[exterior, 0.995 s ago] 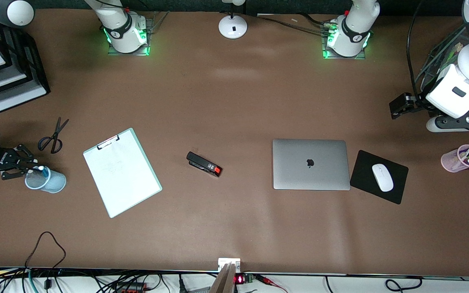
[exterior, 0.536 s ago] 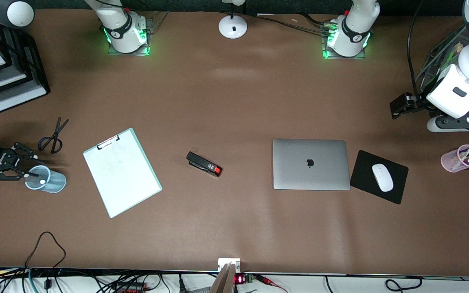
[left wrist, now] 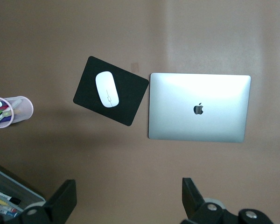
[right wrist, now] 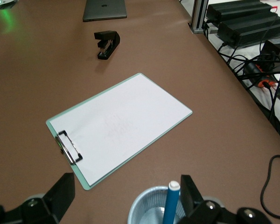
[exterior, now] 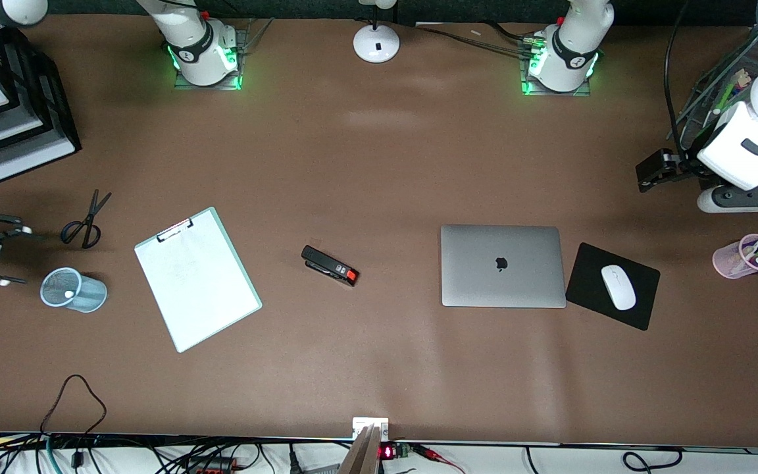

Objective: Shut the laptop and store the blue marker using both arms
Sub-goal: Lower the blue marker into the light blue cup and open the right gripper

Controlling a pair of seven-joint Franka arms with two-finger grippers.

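Note:
The laptop [exterior: 501,265] lies closed on the table, silver lid up with the dark logo showing; it also shows in the left wrist view [left wrist: 199,107] and in the right wrist view [right wrist: 105,10]. The blue marker [right wrist: 170,205] stands in a pale blue mesh cup [right wrist: 147,210], pale end up; from the front only that end [exterior: 68,293] shows inside the cup [exterior: 83,294]. My right gripper [exterior: 16,257] is open and empty beside the cup, toward the right arm's end of the table, its jaws [right wrist: 126,196] apart. My left gripper [exterior: 649,174] is open and empty above the table, its jaws [left wrist: 126,200] wide apart.
A white clipboard [exterior: 198,280] and a black stapler [exterior: 329,265] lie between cup and laptop, scissors behind the cup. A white mouse [exterior: 618,287] sits on a black pad [exterior: 586,273] beside the laptop. A pink pen cup [exterior: 747,257] and stacked trays [exterior: 4,125] stand at the table's ends.
My right gripper let go of the blue marker, which dropped into the mesh cup, then drew away from the cup toward the table's end. The left arm shifted slightly.

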